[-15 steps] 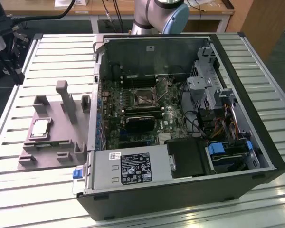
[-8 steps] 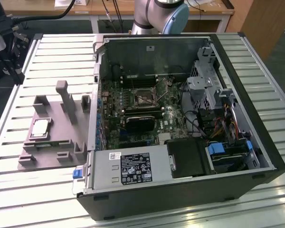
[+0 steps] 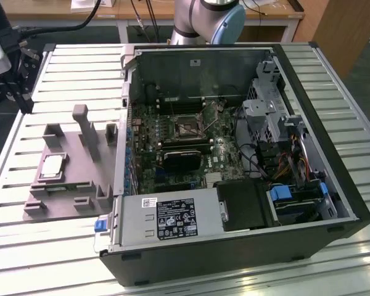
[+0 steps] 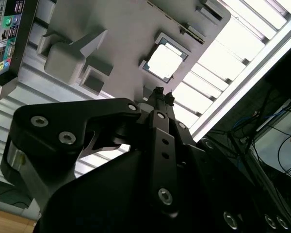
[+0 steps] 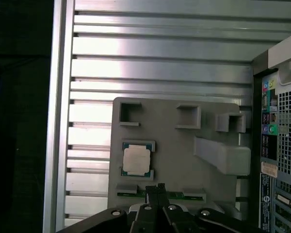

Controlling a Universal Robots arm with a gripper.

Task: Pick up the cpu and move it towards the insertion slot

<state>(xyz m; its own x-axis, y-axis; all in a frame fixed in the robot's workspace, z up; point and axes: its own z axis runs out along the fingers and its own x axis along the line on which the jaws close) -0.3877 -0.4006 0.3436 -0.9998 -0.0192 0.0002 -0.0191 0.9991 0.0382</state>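
The cpu (image 3: 52, 166) lies flat in a recess of the grey plastic tray (image 3: 61, 203), its silver top up, at the exterior view's left beside the open computer case. Both wrist views show the cpu (image 5: 136, 160) (image 4: 165, 61) a short way beyond my fingertips. My gripper (image 5: 155, 189) (image 4: 163, 95) hangs above the tray's edge, fingers shut together and holding nothing. In the exterior view the gripper (image 3: 24, 105) is at the far left, behind the tray. The insertion slot (image 3: 186, 126), a silvery square frame with a dark centre, sits on the motherboard inside the case.
A tall grey fin (image 3: 86, 129) rises from the tray between the cpu and the case wall (image 3: 120, 154). A power supply box (image 3: 166, 219) fills the case's near side, with cables and drive bays (image 3: 283, 148) at the exterior view's right. Everything rests on a slatted metal table (image 3: 80, 68).
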